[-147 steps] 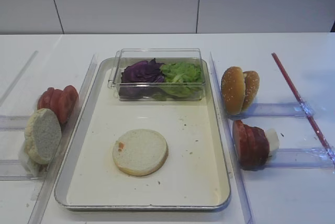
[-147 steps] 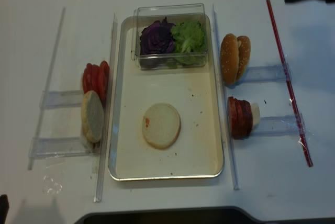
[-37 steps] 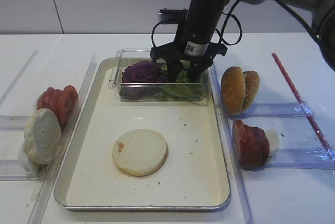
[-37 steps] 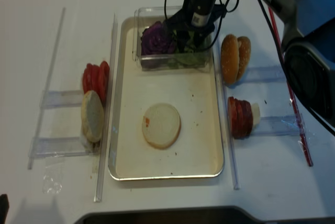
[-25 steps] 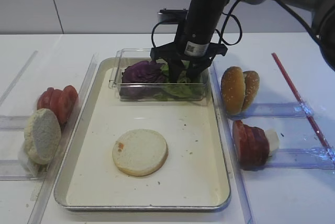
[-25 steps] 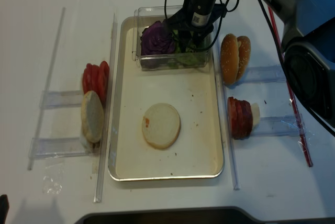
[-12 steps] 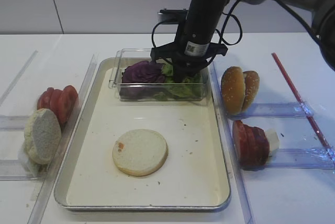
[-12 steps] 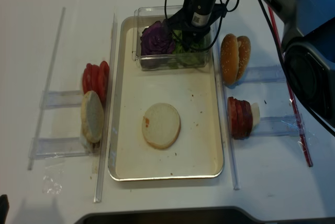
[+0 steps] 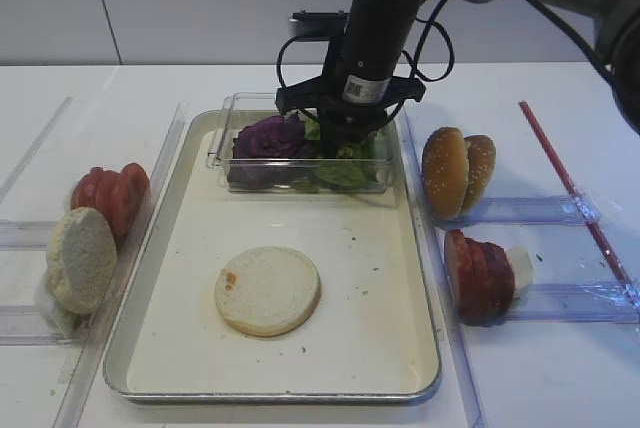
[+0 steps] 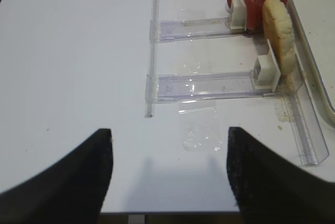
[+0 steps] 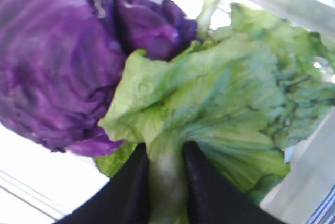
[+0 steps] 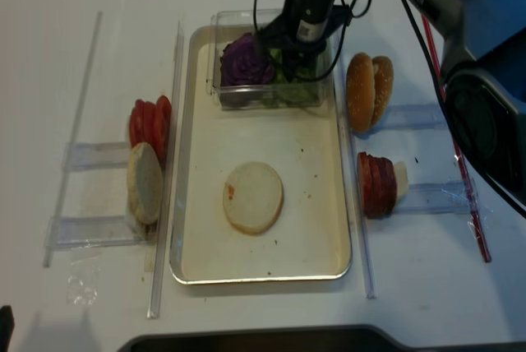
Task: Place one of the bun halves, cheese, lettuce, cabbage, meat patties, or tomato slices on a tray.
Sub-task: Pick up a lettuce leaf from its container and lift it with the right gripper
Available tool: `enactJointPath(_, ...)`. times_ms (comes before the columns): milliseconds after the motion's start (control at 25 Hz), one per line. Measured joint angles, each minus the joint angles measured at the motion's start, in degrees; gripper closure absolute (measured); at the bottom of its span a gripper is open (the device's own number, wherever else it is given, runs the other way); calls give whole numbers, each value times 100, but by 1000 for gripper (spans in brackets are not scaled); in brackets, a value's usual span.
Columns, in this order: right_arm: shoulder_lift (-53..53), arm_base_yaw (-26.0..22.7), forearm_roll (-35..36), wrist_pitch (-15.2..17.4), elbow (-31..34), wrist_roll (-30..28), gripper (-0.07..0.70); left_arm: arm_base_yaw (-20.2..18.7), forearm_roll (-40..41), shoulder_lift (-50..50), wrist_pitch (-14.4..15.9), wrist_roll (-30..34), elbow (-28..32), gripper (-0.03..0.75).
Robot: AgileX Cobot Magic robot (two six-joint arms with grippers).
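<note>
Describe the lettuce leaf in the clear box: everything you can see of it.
The lettuce is a bright green leaf with frilly, wrinkled edges and a pale rib running to its base. It sits in the right part of the clear plastic box, at the far end of the tray, pressed against the purple cabbage on its left. The right pincer is shut on its pale rib, one dark finger on each side. More green leaf shows beneath it.

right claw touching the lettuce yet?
Touching. In the right wrist view the right claw has both fingers pressed against the pale rib of the lettuce, with no gap either side.
</note>
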Motion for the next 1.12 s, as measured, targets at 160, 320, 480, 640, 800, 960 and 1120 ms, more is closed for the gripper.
enactJointPath(160,-18,9,22,0,0,0,437,0,0,0,0,0,0,246)
enactJointPath(320,-18,9,0,0,0,10,448,0,0,0,0,0,0,246)
enactJointPath(480,-32,9,-65,0,0,11,449,0,0,0,0,0,0,246)
enactJointPath(640,-183,9,-105,0,0,11,449,0,0,0,0,0,0,246)
enactJointPath(800,-260,9,-105,0,0,11,449,0,0,0,0,0,0,246)
enactJointPath(960,-290,9,-114,11,0,11,449,0,0,0,0,0,0,246)
enactJointPath(1120,-453,9,-202,11,0,11,449,0,0,0,0,0,0,246)
